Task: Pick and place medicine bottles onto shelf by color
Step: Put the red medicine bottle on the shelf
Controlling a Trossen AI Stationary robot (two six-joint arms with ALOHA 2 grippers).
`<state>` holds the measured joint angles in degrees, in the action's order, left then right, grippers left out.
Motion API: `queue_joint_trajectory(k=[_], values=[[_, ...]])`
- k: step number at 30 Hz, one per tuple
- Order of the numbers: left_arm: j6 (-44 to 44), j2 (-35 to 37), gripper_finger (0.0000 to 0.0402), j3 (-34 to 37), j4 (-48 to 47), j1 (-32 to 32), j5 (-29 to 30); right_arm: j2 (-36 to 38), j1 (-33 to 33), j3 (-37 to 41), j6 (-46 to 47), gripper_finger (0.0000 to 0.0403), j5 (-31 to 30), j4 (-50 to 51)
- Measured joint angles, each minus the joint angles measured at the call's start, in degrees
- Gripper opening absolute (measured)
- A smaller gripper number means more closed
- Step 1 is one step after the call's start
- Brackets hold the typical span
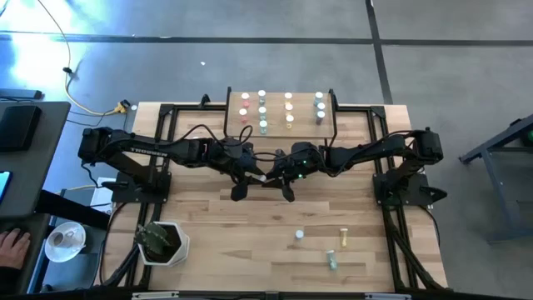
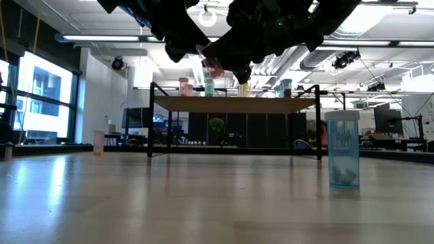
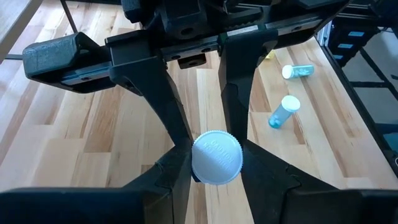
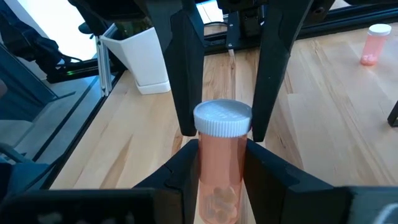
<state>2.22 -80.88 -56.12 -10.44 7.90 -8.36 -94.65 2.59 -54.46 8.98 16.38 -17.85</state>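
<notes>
A pink medicine bottle [image 4: 219, 177] with a white cap [image 3: 216, 157] hangs in mid-air over the table's middle [image 1: 267, 177], between my two grippers. It also shows in the low view [image 2: 213, 66]. My right gripper [image 4: 221, 171] is shut on its body. My left gripper [image 3: 216, 171] meets it from the opposite side, at the cap. The shelf [image 1: 281, 132] stands at the far edge with several bottles in rows, red ones [image 1: 244, 108] at its left. My right gripper pinches the bottle's pink body [image 4: 205, 180] between its two fingers, which lie along the bottle. The cap end sticks out past the fingertips toward the left arm, and the bottle is clear of the table. My left gripper has its two fingers [image 4: 186, 118] on either side of the white cap [image 4: 222, 119], at its rim, coming slanted downward from the table's left. The cap's top faces the left wrist. The fingers look closed on the cap, with no gap that I can see.
Loose bottles are on the table near the front right: one standing [image 1: 298, 236], a yellow one [image 1: 342, 237] and a blue-green one [image 1: 331, 260] lying. A white pot with a plant [image 1: 162, 243] stands front left. A person's hand [image 1: 10, 247] shows beyond the left edge.
</notes>
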Motion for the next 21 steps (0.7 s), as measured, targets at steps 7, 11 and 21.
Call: queue_joint_trajectory(k=[7, 11, 21], values=[[0.11, 0.0, 0.0113, 0.0, -0.37, -0.02, -0.04, 0.0, 0.02, 0.0, 0.04, 0.0155, -0.8, 0.11], [0.1, 0.0, 0.0113, 0.02, -1.52, -0.02, 0.38, 1.12, 0.28, 0.0, 0.02, 0.0185, -0.76, 1.47], [-0.36, 0.2, 0.0113, 0.02, -2.28, 0.49, 4.94, 7.02, 2.22, -0.02, -0.08, 0.0197, -0.72, 8.41]])
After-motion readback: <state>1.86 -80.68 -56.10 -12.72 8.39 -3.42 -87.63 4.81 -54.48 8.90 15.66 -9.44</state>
